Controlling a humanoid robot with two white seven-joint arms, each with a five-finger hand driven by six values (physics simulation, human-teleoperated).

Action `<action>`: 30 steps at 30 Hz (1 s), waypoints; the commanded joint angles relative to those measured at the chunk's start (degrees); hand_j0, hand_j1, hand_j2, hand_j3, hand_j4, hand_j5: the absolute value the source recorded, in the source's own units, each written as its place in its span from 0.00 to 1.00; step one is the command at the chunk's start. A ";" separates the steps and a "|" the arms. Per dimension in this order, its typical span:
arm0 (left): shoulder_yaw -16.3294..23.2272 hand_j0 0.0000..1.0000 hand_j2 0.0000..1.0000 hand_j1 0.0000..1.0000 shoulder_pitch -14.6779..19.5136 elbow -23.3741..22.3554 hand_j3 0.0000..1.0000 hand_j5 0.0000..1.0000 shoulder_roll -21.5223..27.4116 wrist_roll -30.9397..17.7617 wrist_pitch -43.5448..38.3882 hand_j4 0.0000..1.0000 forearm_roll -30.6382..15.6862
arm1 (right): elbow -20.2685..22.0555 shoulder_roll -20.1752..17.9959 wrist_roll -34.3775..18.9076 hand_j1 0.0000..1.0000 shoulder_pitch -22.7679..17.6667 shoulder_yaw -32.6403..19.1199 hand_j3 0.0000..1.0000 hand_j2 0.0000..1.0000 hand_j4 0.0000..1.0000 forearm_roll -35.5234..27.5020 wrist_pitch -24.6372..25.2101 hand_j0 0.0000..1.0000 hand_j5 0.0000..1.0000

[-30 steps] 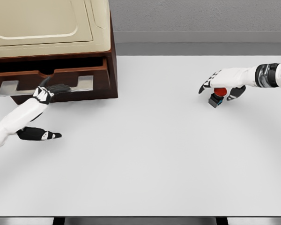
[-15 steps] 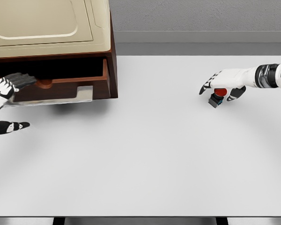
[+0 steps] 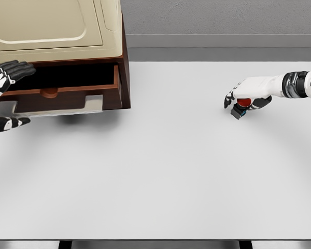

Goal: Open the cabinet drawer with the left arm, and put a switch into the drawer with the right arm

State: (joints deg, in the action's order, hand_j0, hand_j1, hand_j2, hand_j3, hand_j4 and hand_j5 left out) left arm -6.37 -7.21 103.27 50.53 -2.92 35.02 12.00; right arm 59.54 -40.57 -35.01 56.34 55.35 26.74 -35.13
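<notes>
right hand has closed on the switch; left hand rose.

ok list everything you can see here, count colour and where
cabinet: one, dark brown with a cream top, far left corner of the table
drawer: one, brown, pulled open at the cabinet's front
switch: one, red button on a dark base, right side of the table
table: one, white, fills most of the view
left hand: white with black fingers, at the left edge by the drawer, holding nothing
right hand: white and black, fingers curled over the switch
</notes>
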 commanded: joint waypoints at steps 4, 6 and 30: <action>0.75 1.00 1.00 1.00 -0.35 0.00 1.00 1.00 -0.17 0.02 -0.02 1.00 -0.66 | -0.56 -0.04 0.01 0.60 0.00 -0.16 0.60 0.60 0.60 -0.29 0.13 0.60 0.60; 0.57 1.00 1.00 1.00 -0.26 0.00 1.00 1.00 -3.07 -0.16 -0.02 1.00 -0.75 | -0.56 -0.04 0.01 0.56 0.00 -0.16 0.56 0.56 0.56 -0.29 0.13 0.56 0.56; 0.49 1.00 1.00 1.00 -0.88 0.00 1.00 1.00 -5.53 -0.25 -0.02 1.00 -1.27 | 5.23 0.66 0.01 0.31 0.97 -3.76 0.31 0.31 0.31 -1.08 0.13 0.31 0.31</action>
State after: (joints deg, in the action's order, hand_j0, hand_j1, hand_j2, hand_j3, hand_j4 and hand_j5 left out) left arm -5.89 -8.09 103.26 44.96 -3.20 35.02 11.15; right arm 63.96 -40.10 -35.24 57.30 51.96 26.04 -35.15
